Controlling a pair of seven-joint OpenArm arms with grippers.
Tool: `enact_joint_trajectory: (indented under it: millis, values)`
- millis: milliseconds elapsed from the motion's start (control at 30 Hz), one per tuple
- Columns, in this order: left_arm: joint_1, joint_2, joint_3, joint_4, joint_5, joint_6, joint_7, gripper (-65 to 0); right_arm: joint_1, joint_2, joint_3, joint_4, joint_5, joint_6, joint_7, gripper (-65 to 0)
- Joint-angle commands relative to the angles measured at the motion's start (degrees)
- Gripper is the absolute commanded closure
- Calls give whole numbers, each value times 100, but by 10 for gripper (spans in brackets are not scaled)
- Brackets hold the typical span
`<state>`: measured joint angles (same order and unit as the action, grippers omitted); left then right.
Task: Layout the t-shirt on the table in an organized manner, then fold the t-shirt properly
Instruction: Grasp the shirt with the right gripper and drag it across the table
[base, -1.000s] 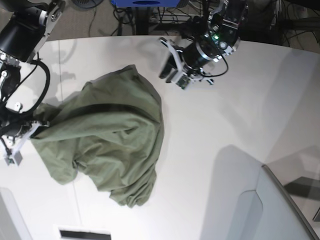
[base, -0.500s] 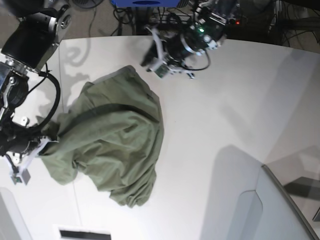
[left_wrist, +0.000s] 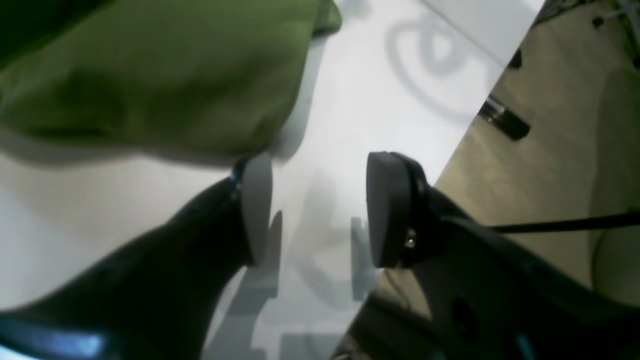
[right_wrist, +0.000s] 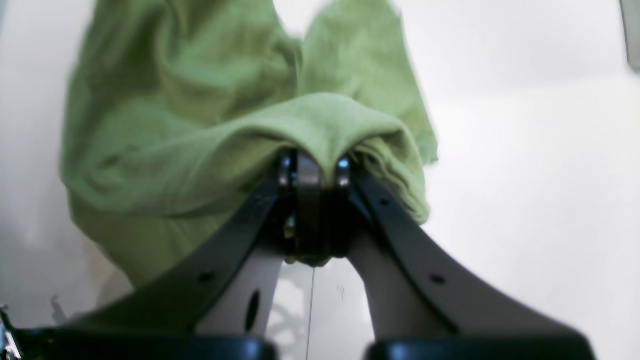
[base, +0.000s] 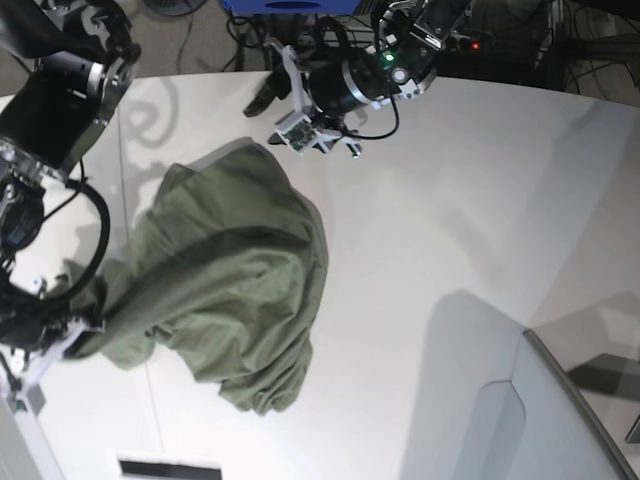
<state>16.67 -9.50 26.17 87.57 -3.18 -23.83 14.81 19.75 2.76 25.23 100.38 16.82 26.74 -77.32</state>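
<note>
Right gripper (right_wrist: 314, 172) jaws clamp the bunched t-shirt (base: 225, 275) on the bench (base: 450, 200); left gripper (left_wrist: 314, 207) jaws wide, holding nothing, near the far edge.

floor (base: 200, 40): beige, cables | blue bin (base: 290, 5): far edge | grey panel (base: 530, 420): near right

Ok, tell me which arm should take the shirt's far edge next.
Left, probably. Its gripper is open and empty beside the t-shirt edge near the table's far side; the right gripper is shut on cloth.
</note>
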Motion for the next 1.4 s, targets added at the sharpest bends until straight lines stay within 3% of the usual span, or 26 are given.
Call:
enact_joint_trajectory:
  millis: [0, 167, 367, 667, 833, 1033, 1200, 1367]
  values:
    - [-1, 13, -20, 100, -73, -12, -131, -252, 236, 18, -13, 94, 72, -32, 114, 0]
    - [70, -514, -275, 118, -135, -12, -131, -130, 579, -123, -866, -205, 72, -32, 229, 0]
    - [536, -769, -1514, 127, -73, -12, -131, -2, 948, -316, -2159, -1154, 81, -41, 1345, 0]
    - [1019, -804, -2965, 364, -73, -12, -131, 0, 2364, -887, -2941, -1770, 81, -32, 1776, 0]
    - [1098, -804, -3307, 399, -73, -12, -131, 0, 2970, -923, -3284, -1770, 81, -41, 1802, 0]
    - [1133, -804, -3387, 373, -73, -12, -131, 0, 3603, -914, -2994, -1787, 46, -50, 1802, 0]
    - [1107, -787, -3387, 390, -73, -12, -131, 0, 4052, -298, -2273, -2324, 37, -50, 1987, 0]
    - [1081, -769, -3378, 373, -73, -12, -131, 0, 4078, 853, -1842, -3291, 37, -59, 2479, 0]
